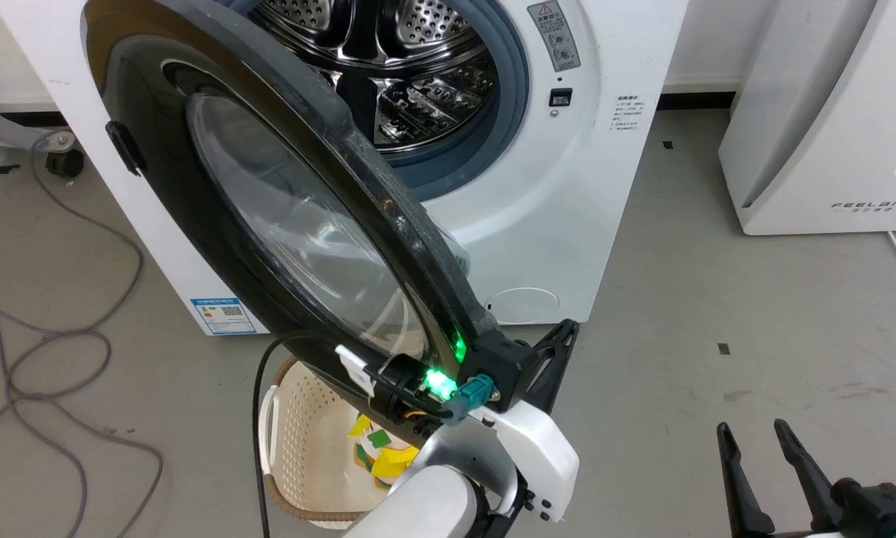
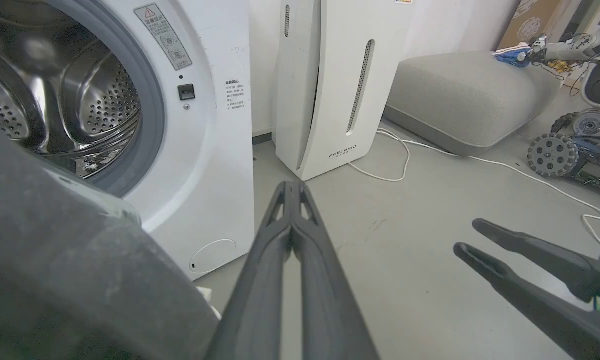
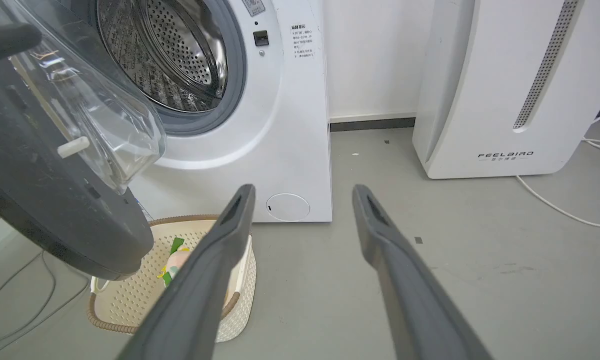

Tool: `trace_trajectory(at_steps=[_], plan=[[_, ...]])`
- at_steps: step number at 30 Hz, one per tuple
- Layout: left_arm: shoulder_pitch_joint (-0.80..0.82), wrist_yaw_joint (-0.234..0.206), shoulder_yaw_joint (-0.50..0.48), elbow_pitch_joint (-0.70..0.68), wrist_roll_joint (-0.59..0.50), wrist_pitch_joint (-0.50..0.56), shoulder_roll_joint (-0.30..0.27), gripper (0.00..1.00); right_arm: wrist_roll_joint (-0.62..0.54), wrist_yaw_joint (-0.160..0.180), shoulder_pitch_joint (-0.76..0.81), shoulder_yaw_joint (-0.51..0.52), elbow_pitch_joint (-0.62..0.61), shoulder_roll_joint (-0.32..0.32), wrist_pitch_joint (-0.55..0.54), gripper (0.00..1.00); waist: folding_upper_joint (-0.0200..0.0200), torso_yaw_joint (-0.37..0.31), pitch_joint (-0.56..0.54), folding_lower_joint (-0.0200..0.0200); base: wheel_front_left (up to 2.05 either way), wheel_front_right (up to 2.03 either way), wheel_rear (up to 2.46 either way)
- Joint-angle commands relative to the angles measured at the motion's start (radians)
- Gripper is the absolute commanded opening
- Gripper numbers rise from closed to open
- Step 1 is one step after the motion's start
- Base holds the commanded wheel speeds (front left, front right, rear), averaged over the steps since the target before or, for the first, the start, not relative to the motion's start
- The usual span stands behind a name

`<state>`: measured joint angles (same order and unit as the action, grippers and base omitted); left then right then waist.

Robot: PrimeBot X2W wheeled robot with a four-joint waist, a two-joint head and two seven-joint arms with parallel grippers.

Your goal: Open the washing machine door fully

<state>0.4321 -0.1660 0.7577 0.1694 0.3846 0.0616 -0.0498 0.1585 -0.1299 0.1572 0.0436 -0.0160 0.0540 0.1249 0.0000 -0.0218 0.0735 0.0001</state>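
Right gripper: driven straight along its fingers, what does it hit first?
Probably the washing machine front panel, low, by the round cover. The right gripper is open; the washing machine door sits off to one side of that line. Depth unclear.

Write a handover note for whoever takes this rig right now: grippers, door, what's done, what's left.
Left gripper: shut, empty, beside the free edge of the washing machine door, on its inner side. Whether it touches the door cannot be told.
Right gripper: open, empty, well above the floor, apart from the door.
Door: unlatched and swung partway out, with the steel drum exposed. A laundry basket sits on the floor beneath the door's lower edge.
Done: door unlatched and partly open.
Left: swing it to fully open, probably by pushing from the inner side with the left arm.
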Motion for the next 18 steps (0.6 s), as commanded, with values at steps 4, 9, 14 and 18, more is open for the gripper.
trace_trajectory(at_steps=[4, 9, 14, 18], plan=[[0.011, -0.016, -0.005, 0.02, 0.019, -0.008, -0.001, 0.0, 0.009, -0.001, -0.011, 0.003, 0.003, -0.004, 0.004, 1.0, 0.0, 0.004, 0.001, -0.0001, 0.0, 0.0, 0.0], [-0.007, -0.038, -0.014, 0.036, 0.04, -0.009, -0.001, 0.0, 0.012, -0.001, -0.008, 0.001, 0.007, -0.004, 0.002, 1.0, 0.0, 0.011, -0.003, -0.0001, 0.0, 0.0, 0.0], [-0.046, -0.053, -0.019, 0.021, 0.049, -0.011, -0.025, 0.0, 0.015, -0.001, -0.001, 0.0, 0.012, -0.004, -0.002, 1.0, 0.0, 0.015, -0.017, -0.0001, 0.0, 0.0, 0.0], [-0.104, -0.065, -0.023, -0.021, 0.065, -0.006, -0.053, 0.0, 0.016, -0.001, 0.01, 0.007, 0.014, -0.004, -0.009, 1.0, 0.0, 0.021, -0.029, -0.0001, 0.0, 0.0, 0.0]])
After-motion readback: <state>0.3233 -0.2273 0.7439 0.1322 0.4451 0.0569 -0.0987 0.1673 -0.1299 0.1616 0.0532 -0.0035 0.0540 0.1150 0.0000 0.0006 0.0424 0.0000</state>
